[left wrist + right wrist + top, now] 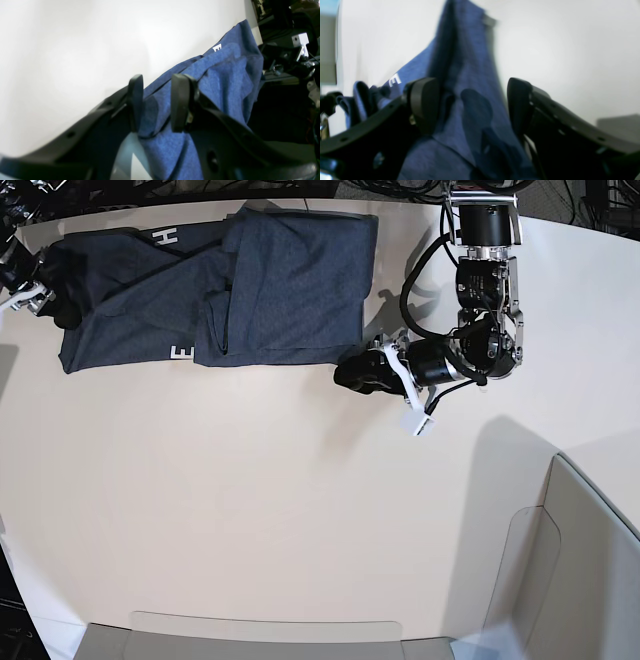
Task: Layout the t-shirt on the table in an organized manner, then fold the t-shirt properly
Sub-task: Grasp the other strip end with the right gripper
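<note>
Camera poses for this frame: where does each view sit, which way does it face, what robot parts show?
Left wrist: behind the left gripper, looking along its black fingers over the dark navy-grey heathered cotton t-shirt and smooth off-white table.
Right wrist: behind the right gripper, facing cloth between its wide jaws.
Base: overhead, looking down; left arm at that view's right.
Shared: all three show the shirt's white letter E.

Robot lab: bare white table (250,500), cable clutter (400,188) behind, translucent panels (560,570).
</note>
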